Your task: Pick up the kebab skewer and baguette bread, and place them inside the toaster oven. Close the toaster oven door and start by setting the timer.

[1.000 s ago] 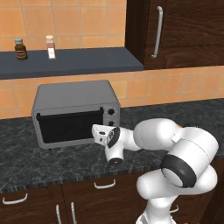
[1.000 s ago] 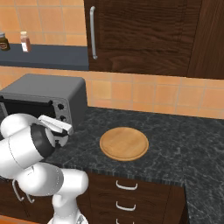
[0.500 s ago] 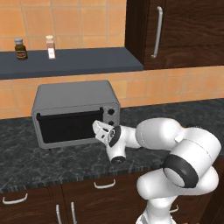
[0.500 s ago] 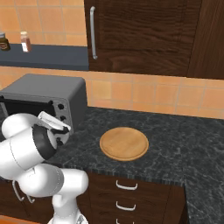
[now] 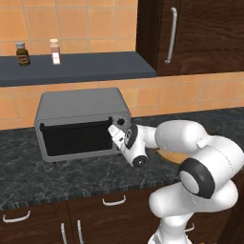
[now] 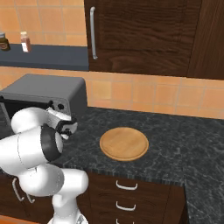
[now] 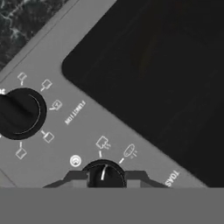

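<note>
With the dark glass toaster oven door (image 5: 78, 138) shut on the boxy grey metal toaster oven (image 5: 81, 121) at the bench's back, the gripper (image 7: 104, 176), fingers spread, straddles a black knob (image 7: 104, 174), seemingly to turn the timer.

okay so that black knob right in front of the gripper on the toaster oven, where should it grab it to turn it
Judging by its shape, grip the knob across its round rim, one of the fingers on each side, coming straight on at the toaster oven front panel. The knob stands proud of the flat panel, with open space on both sides.
</note>
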### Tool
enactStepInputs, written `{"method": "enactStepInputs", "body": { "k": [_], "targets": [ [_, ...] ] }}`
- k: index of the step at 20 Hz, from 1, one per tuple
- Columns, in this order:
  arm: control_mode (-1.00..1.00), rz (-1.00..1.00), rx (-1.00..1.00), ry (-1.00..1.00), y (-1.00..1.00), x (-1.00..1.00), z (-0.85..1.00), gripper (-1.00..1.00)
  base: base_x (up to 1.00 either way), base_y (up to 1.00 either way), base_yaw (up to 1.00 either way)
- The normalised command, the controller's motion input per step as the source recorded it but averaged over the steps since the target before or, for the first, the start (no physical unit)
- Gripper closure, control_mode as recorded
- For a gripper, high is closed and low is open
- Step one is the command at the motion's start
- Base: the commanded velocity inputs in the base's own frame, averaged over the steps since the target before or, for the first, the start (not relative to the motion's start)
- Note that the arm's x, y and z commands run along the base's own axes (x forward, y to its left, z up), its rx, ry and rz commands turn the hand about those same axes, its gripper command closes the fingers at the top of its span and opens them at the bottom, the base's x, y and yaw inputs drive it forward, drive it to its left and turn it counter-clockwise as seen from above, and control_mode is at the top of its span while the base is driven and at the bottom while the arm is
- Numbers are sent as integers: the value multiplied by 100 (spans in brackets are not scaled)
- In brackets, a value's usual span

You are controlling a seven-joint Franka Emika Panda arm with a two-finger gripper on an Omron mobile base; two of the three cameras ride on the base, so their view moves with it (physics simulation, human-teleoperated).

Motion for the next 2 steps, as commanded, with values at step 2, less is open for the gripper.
{"method": "enactStepInputs", "body": {
  "k": [2],
  "targets": [
    [-100, 16, 33, -7, 0, 69, 20, 100, 0, 0, 0]
  ]
}}
